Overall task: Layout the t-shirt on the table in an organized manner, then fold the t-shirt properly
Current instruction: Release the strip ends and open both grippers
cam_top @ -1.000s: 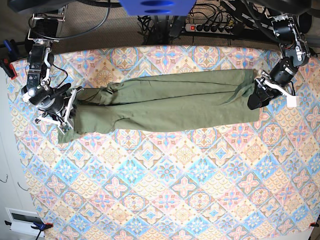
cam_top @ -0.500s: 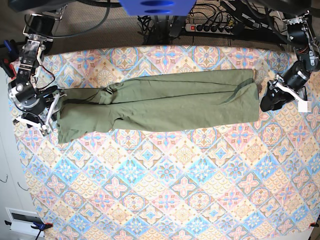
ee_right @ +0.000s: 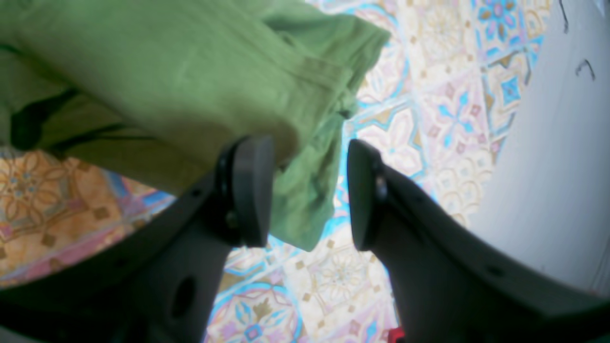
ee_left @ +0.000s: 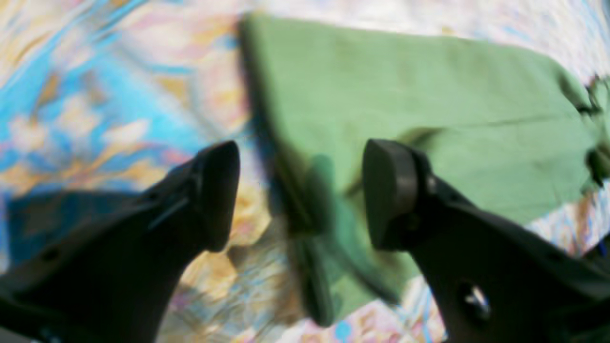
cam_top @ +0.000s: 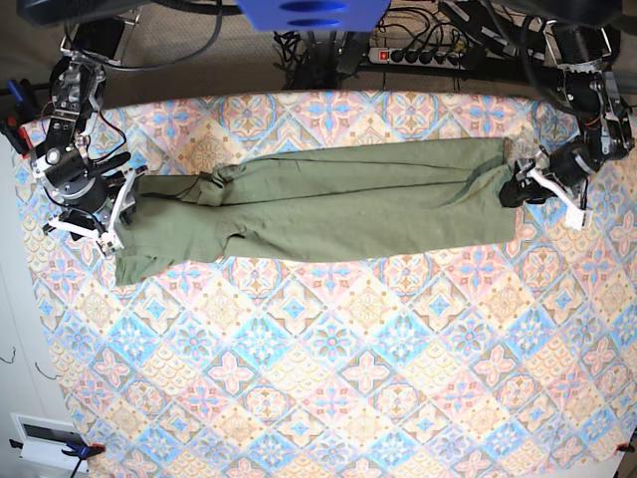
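Note:
The olive-green t-shirt lies stretched into a long, narrow band across the far half of the table, with creases along its length. My right gripper is at its left end. In the right wrist view that gripper stands open over a loose corner of the t-shirt, with patterned cloth showing between the fabric and one finger. My left gripper is at the right end. In the blurred left wrist view it is open over the t-shirt's edge, gripping nothing.
A power strip and cables lie beyond the table's far edge. A red clamp grips the left table edge, and a pale floor strip with a white box runs along the left side.
My right gripper has opened and let go of the shirt's left end, which still lies about where it was. My left gripper has opened wider and returned to the right edge.

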Robot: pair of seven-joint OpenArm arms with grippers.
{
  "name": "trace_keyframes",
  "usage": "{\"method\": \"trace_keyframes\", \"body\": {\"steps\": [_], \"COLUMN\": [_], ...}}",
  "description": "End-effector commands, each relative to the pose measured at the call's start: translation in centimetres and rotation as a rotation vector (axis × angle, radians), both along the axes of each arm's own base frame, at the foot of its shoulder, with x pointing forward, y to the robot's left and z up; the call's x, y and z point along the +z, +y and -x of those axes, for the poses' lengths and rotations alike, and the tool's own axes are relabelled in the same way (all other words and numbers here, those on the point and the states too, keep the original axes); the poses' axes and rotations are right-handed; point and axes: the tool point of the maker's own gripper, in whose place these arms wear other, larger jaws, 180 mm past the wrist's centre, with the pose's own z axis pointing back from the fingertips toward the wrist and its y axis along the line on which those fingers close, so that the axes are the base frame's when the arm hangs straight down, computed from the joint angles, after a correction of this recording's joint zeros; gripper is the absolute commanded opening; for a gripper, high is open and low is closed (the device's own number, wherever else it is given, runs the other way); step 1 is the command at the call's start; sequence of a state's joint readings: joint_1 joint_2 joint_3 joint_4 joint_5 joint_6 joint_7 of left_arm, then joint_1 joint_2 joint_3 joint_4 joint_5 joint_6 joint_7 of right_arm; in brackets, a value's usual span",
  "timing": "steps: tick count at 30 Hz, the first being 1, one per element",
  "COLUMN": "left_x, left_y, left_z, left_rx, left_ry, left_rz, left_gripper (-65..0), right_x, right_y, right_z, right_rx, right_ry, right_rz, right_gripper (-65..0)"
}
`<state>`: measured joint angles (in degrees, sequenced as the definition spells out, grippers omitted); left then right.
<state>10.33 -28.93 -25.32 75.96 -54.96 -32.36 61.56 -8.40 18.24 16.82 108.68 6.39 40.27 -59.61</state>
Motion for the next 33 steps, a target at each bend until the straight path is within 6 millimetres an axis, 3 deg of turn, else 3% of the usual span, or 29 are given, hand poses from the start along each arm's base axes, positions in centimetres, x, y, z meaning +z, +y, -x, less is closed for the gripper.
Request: {"method": "trace_keyframes", "body": {"steps": [1, 10, 14, 17, 20, 24, 25, 33], "left_x": [1.5, 0.0, -1.5, -2.0, -2.2, -1.2, -0.9, 2.1], "left_y": [0.4, -2.3, -5.5, -7.2, -8.1, -6.1, -5.3, 3.4], "left_z": [-1.1, -0.6, -0.1, 0.2, 0.3, -0.3, -0.4, -0.1], "left_rx": [-0.006, 0.003, -0.084, -0.128, -0.135, -0.077, -0.054, 0.049], "left_ry": [-0.052, -0.036, 0.01, 0.026, 0.028, -0.008, -0.016, -0.046], "left_rz": [-0.005, 0.066, 0.081, 0.095, 0.113, 0.109, 0.102, -0.051], "left_gripper": [-22.8, -22.8, -23.8, -28.0, -39.4, -62.7, -65.0, -65.0], "right_x": [1.5, 1.6, 1.7, 1.7, 1.7, 1.6, 1.6, 1.6], "right_y": [-0.3, -0.4, -0.3, -0.5, -0.5, -0.5, -0.5, -0.4], "right_z": [-0.8, -0.8, -1.0, -0.9, -0.9, -0.9, -0.8, -0.8], "right_rx": [0.006, 0.003, 0.003, -0.001, -0.001, -0.001, -0.001, 0.0], "right_ry": [-0.051, -0.053, -0.055, -0.053, -0.053, -0.052, -0.05, -0.049], "right_rz": [0.011, 0.011, 0.011, 0.013, 0.013, 0.013, 0.013, 0.013], "right_gripper": [-40.3, -40.3, -40.3, -40.3, -40.3, -40.3, -40.3, -40.3]}}
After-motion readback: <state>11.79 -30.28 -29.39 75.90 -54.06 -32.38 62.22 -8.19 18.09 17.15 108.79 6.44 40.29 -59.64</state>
